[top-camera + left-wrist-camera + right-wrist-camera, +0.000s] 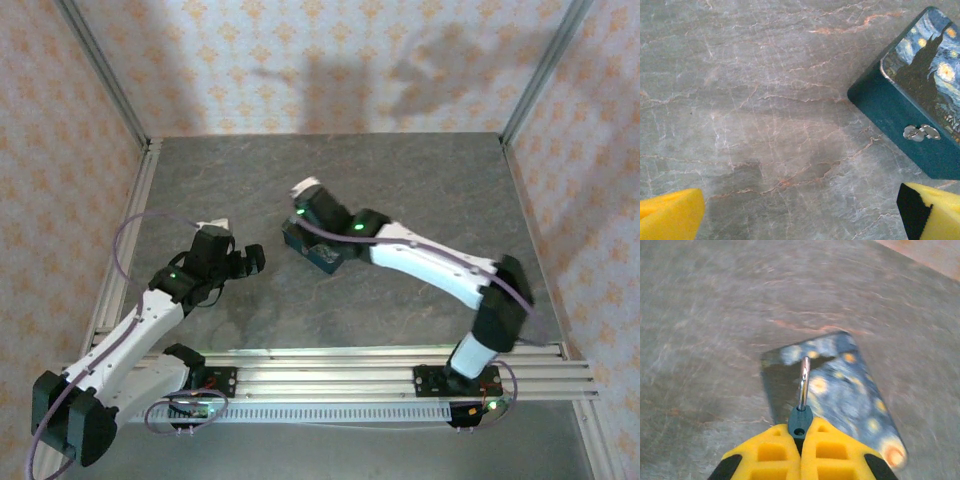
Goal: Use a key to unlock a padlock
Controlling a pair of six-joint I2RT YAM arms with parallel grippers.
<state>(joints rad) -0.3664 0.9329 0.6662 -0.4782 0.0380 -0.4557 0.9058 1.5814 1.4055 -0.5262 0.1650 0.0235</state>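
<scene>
The right gripper (800, 434) had its jaws pressed together, the two yellow foam-faced fingers (771, 456) meeting along a centre seam and pinching the padlock (800, 420), a tiny teal-blue body with a thin silvery metal loop. The body sat at the fingertip seam with a small round hole facing the wrist camera. The loop stood straight out from the fingertips and presented edge-on as a single bright bar. Beyond the loop lay the dark blue rectangular box with yellow swirls painted on its lid (852, 390); the loop crossed the far part of the lid in the wrist view, and whether it touched the box could not be determined. The left gripper (800, 217) had its jaws spread wide, one yellow pad (670, 216) at each lower corner of its wrist view, with bare grey veined stone tabletop (765, 100) between them and nothing held. The same box (900, 112) lay ahead and to the right of that gripper, apart from both pads, showing a plain teal side wall fitted with a small silver metal clasp (921, 132). In the overhead view the box (322, 257) rested near the table centre beneath the right arm's wrist, and the left gripper (247, 262) sat just to its left, apart from it.
</scene>
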